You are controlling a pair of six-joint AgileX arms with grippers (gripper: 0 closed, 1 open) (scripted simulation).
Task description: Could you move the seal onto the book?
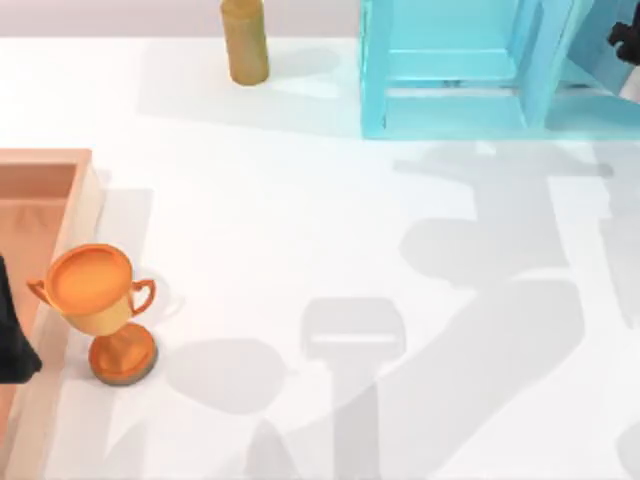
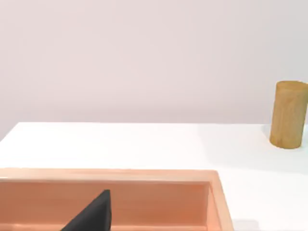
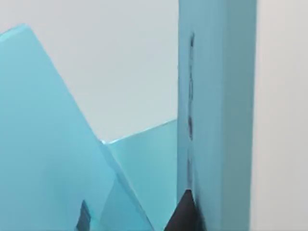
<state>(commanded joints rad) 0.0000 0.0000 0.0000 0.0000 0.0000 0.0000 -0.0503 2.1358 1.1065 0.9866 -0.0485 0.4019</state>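
The seal and the book are out of view. My left gripper shows as a dark shape at the table's left edge, over the wooden tray. In the left wrist view a dark part of it hangs above the tray's inside. My right gripper is at the far right corner, close against the light cyan shelf unit. The right wrist view has a dark tip of it right beside an upright cyan panel.
An orange two-handled trophy cup stands at the front left beside the tray. A tan wooden cylinder stands at the back, left of the shelf, and appears as the cylinder in the left wrist view. Arm shadows fall across the white tabletop.
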